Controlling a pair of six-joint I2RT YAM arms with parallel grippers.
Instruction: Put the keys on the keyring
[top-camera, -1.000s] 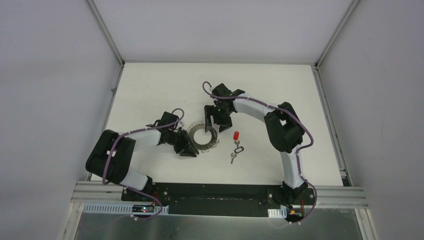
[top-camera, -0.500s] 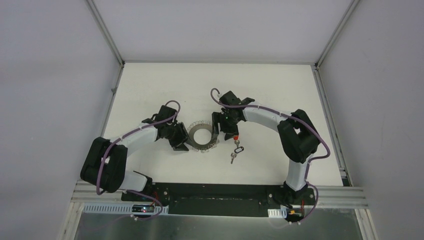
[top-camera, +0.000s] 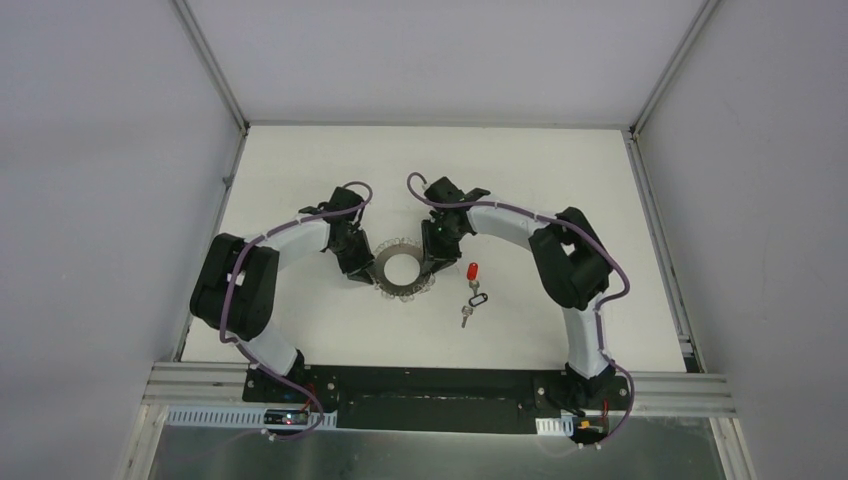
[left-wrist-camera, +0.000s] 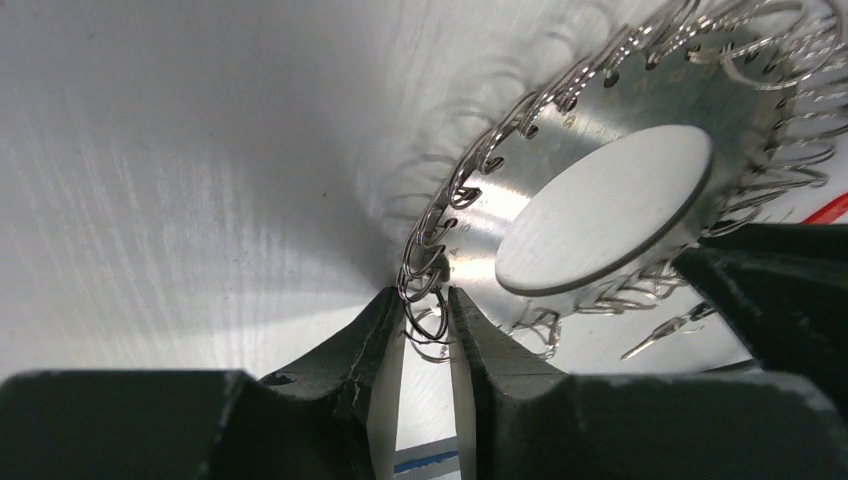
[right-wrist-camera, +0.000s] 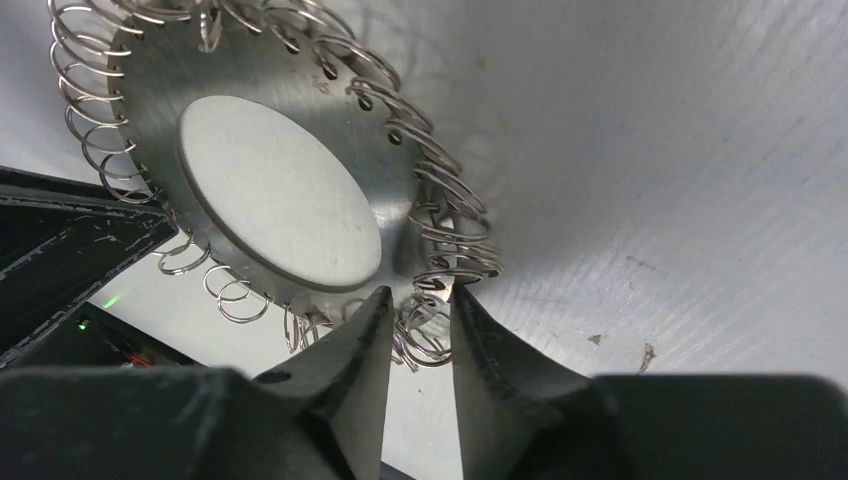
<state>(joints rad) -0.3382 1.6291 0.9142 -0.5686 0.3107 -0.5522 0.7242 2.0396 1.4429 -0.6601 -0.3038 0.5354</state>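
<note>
Silvery keyring (top-camera: 402, 268), pinched at nine o'clock by left gripper (left-wrist-camera: 427, 325) and three by right gripper (right-wrist-camera: 418, 312), seems steadied for the loose keys (top-camera: 474, 297).

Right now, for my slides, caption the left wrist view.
The left gripper pinches the silvery-grey, loop-fringed metal keyring at its rim.

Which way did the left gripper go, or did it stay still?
Yes. The left gripper slid away from the near table edge, up to level with the keys' red head.
</note>
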